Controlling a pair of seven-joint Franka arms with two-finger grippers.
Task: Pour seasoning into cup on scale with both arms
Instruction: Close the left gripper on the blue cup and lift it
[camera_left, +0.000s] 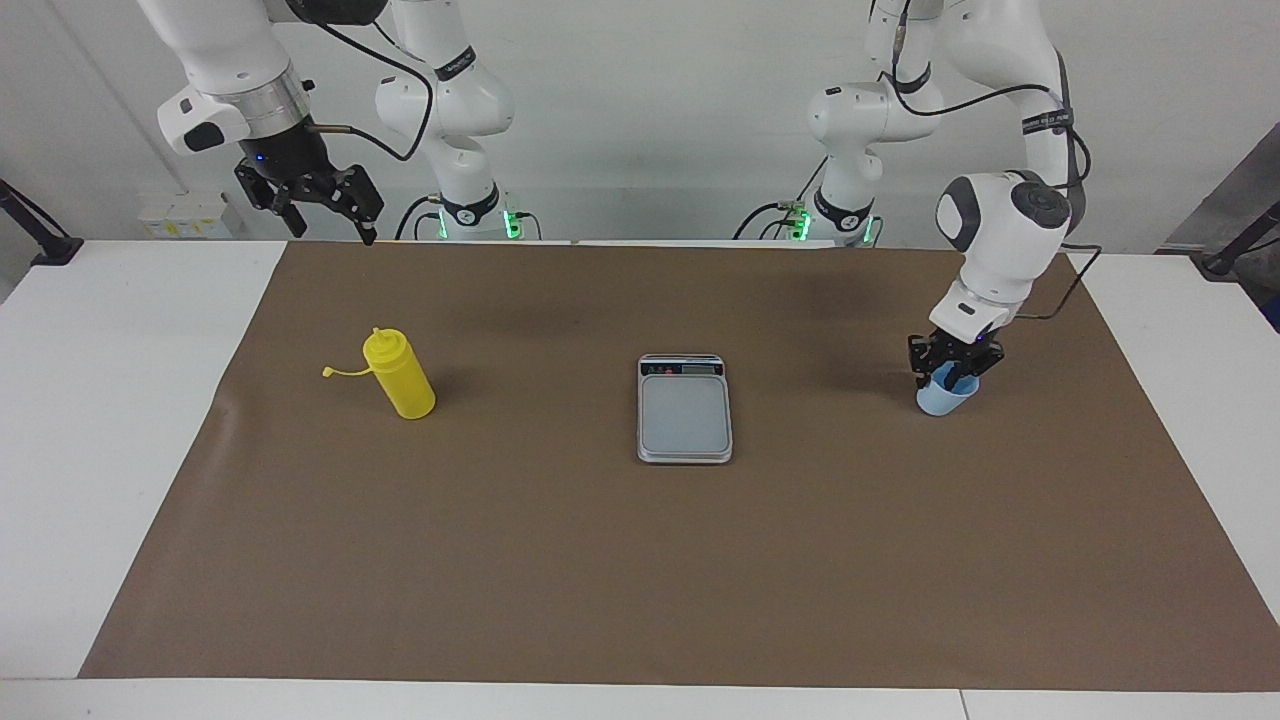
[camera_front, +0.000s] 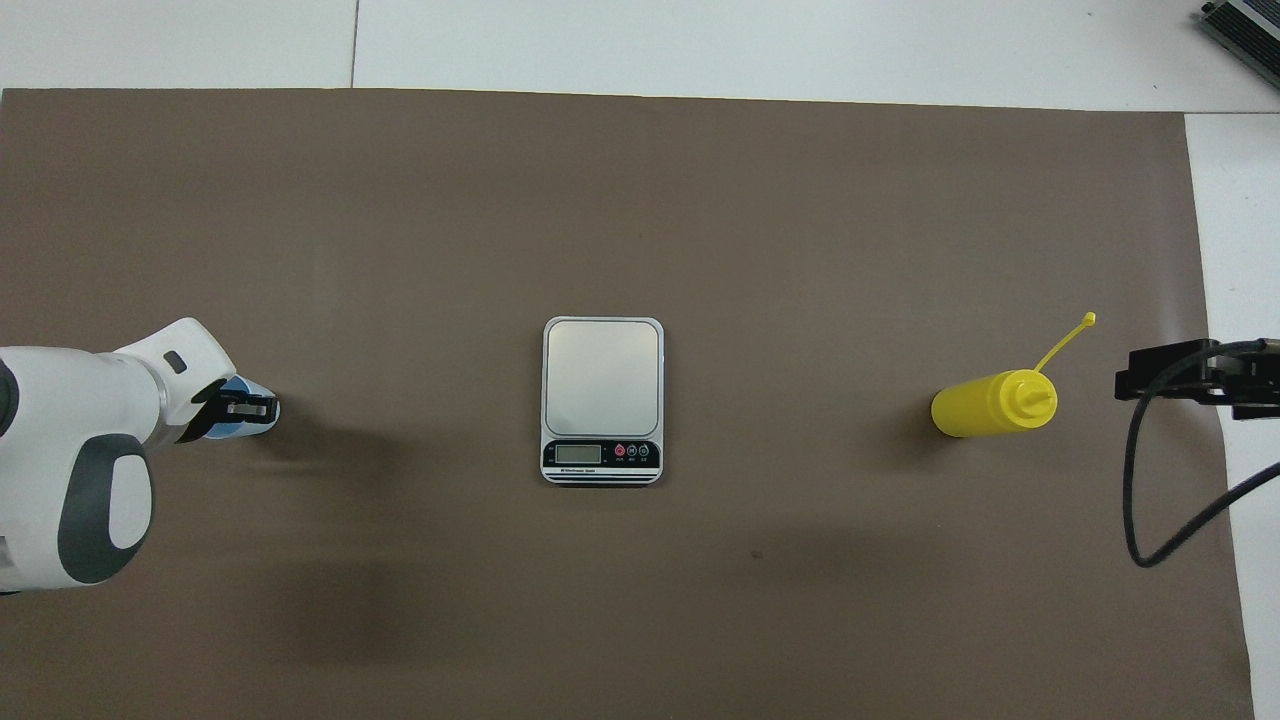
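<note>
Left gripper (camera_left: 948, 372) down at rim of small light blue plastic cup (camera_left: 941, 399); grip not discernible. Right gripper (camera_left: 322, 205) waits raised, jaws apart, over table edge.

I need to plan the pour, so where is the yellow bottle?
The seasoning bottle stands on the brown mat toward the right arm's end, level with the scale, untouched.
</note>
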